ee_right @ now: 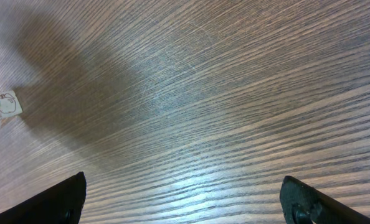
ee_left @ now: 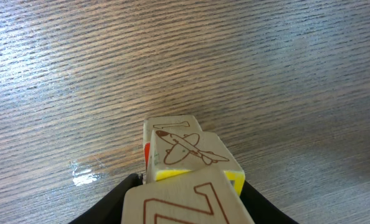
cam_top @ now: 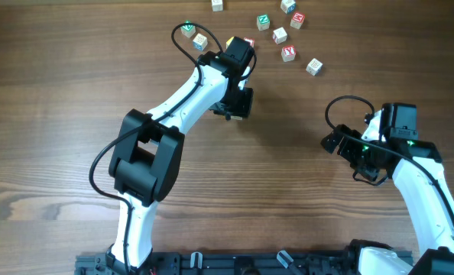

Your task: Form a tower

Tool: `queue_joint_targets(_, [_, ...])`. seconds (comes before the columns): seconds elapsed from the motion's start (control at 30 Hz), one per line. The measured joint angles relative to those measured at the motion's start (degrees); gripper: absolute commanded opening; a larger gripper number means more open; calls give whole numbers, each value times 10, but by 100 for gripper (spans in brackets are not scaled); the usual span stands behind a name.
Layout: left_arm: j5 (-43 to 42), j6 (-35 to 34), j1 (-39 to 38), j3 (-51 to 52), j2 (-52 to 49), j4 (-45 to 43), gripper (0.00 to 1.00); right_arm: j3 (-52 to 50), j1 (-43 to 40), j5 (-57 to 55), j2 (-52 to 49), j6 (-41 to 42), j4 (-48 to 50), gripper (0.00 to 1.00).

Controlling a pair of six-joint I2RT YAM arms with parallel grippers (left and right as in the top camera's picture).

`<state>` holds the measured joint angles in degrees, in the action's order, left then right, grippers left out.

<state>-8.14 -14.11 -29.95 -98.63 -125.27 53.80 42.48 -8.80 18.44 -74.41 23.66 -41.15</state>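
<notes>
My left gripper [ee_left: 190, 182] is shut on a wooden cube with a red-outlined Z [ee_left: 185, 202], its black fingers [ee_left: 110, 205] pressed against both sides. Just beneath it sits a cube with an aeroplane drawing and a yellow side [ee_left: 194, 152]. Touching that one from below is a third cube with a red side [ee_left: 167, 124]. From overhead, the left gripper [cam_top: 239, 47] hides most of this group, and only a small pale edge shows. A tower of three cubes shows in the left wrist view. My right gripper [ee_right: 182, 180] hangs open over bare wood, also visible overhead [cam_top: 335, 142].
Loose cubes lie along the table's far edge: a green one [cam_top: 187, 29], a plain one [cam_top: 200, 40], a red one [cam_top: 289, 53], another [cam_top: 313, 66] and several more behind. A cube with an apple drawing [ee_right: 4, 104] is at the left of the right wrist view.
</notes>
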Motion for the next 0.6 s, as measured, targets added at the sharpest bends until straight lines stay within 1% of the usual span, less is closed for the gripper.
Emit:
queue_joint_targets(0.07, [0, 0, 0, 0, 0, 0, 44, 0, 0, 0, 0, 0, 0, 100])
queue_joint_targets(0.13, [0, 0, 0, 0, 0, 0, 38, 0, 0, 0, 0, 0, 0, 100])
queue_joint_targets(0.4, [2, 0, 0, 0, 0, 0, 36, 0, 0, 0, 0, 0, 0, 100])
queue_joint_targets(0.43, [2, 0, 0, 0, 0, 0, 38, 0, 0, 0, 0, 0, 0, 100])
queue_joint_targets(0.47, [2, 0, 0, 0, 0, 0, 43, 0, 0, 0, 0, 0, 0, 100])
queue_joint_targets(0.5, [2, 0, 0, 0, 0, 0, 50, 0, 0, 0, 0, 0, 0, 100])
queue_joint_targets(0.53, [2, -1, 0, 0, 0, 0, 54, 0, 0, 0, 0, 0, 0, 100])
queue_joint_targets(0.6, [2, 0, 0, 0, 0, 0, 58, 0, 0, 0, 0, 0, 0, 100])
